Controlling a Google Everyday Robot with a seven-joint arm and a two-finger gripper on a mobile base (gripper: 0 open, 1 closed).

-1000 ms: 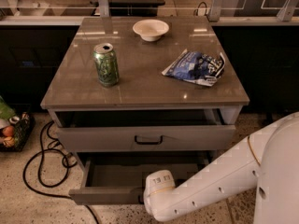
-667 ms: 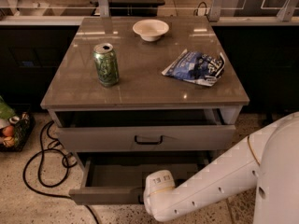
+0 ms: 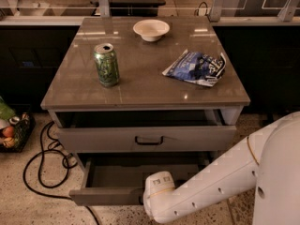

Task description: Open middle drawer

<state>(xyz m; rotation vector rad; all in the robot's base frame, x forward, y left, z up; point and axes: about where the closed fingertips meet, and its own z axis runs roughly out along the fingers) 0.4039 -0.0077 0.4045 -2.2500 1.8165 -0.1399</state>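
Looking at the single cam view: middle drawer point(image 3: 105, 196) sits lower centre-left of frame, under the top drawer point(image 3: 187, 137). It's pulled well out, grey interior showing, front running left-right across frame. Its handle isn't visible; the wrist covers the centre of the front.

Gripper point(image 3: 146, 199) is at lower centre, right at that drawer front, on the end of the white arm point(image 3: 220, 177) coming in from lower right. Can't tell if jaws are open or closed, hidden behind wrist.

Key relation: drawer front lies directly ahead of the jaws, long axis crosswise to the push line, travel toward top of frame. Judging by exposed interior, task may not be done yet; maybe drawer still has to be pushed shut.

Top drawer is ajar too, black handle point(image 3: 149, 140) in clear view. On bench point(image 3: 140, 86): green can point(image 3: 107, 64), white bowl point(image 3: 151, 29), blue chip bag point(image 3: 197, 68). Cables point(image 3: 42, 163) on floor at left.
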